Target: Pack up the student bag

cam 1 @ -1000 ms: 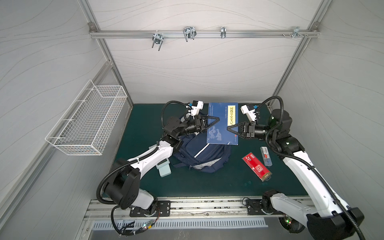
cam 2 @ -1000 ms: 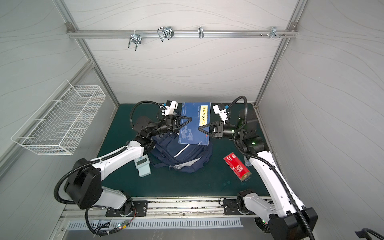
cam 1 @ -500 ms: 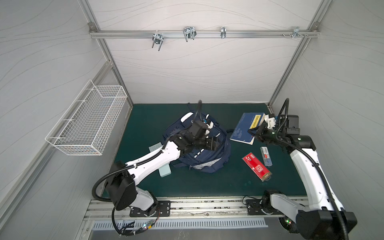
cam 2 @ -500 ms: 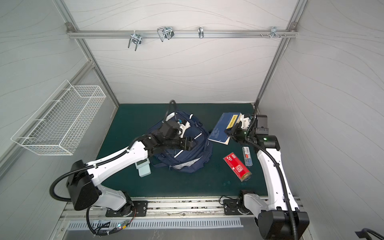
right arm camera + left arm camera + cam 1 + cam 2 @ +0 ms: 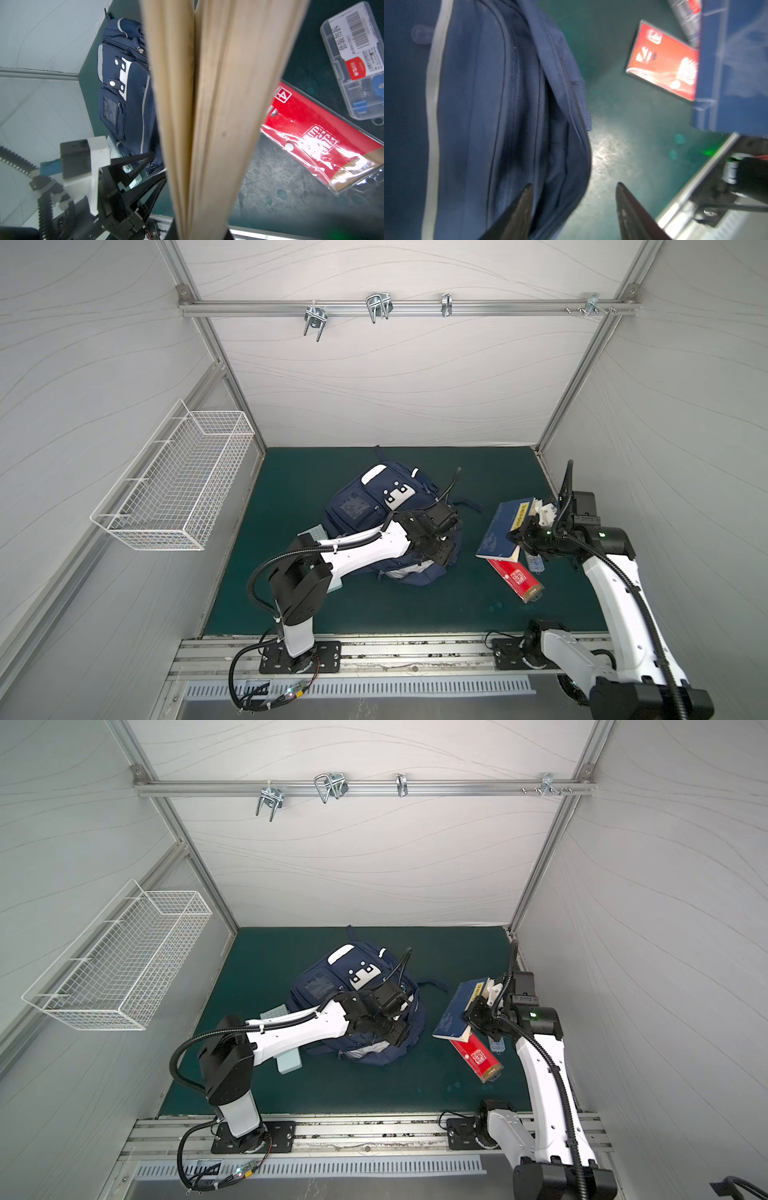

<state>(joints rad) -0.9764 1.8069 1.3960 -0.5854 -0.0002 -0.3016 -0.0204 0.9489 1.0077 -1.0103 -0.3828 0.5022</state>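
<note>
The student bag (image 5: pixel 365 506) (image 5: pixel 332 986), navy with a white dotted patch, lies flat mid-mat. My left gripper (image 5: pixel 440 556) (image 5: pixel 395 1033) hovers at its near right end. In the left wrist view the gripper (image 5: pixel 574 187) is open; one finger (image 5: pixel 525 199) lies over the bag's (image 5: pixel 488 104) zipped edge, the other over bare mat. My right gripper (image 5: pixel 521 537) (image 5: pixel 473 1016) is shut on a blue book (image 5: pixel 500 531) (image 5: pixel 455 1011), tilted above the mat to the right of the bag. The book's page edges (image 5: pixel 207 104) hide the right fingertips.
A red packet (image 5: pixel 517 578) (image 5: pixel 311 135) lies partly under the held book, with a clear plastic case (image 5: pixel 534 562) (image 5: pixel 357 62) beside it. A pale blue-green slab (image 5: pixel 289 1063) sits under the left arm. A wire basket (image 5: pixel 178 485) hangs on the left wall.
The left gripper let go of the book and dropped to the bag's near right end. The right gripper carried the book away to the right, over the red packet.
</note>
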